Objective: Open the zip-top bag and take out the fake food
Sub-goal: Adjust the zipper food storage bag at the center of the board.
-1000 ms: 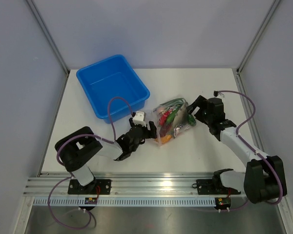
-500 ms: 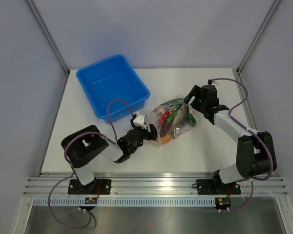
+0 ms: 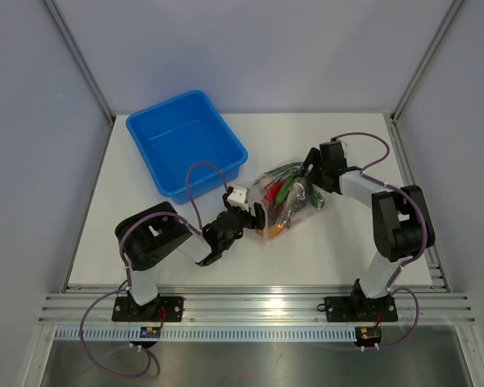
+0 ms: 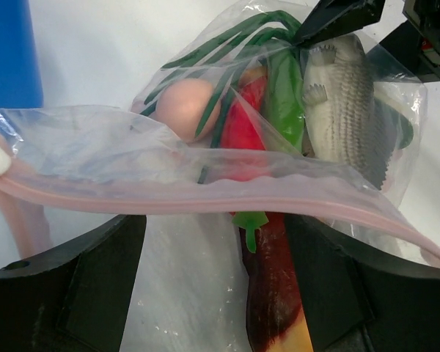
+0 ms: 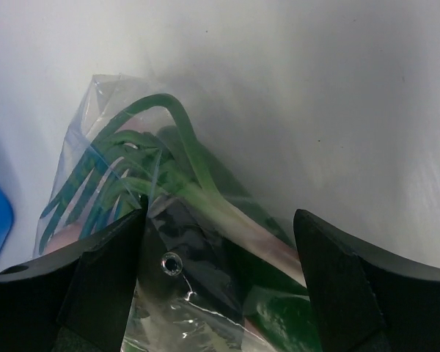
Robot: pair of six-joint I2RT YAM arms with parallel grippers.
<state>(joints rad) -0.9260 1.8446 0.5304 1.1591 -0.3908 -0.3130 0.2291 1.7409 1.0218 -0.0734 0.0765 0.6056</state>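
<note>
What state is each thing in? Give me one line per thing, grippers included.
zip-top bag: lying on the table, full; cannot tell whether its zip is sealed.
fake food: all inside the bag, none removed.
blue tub: upright, empty.
left gripper: open, jaws on either side of the bag's pink zip edge.
right gripper: open, at the bag's opposite end.
</note>
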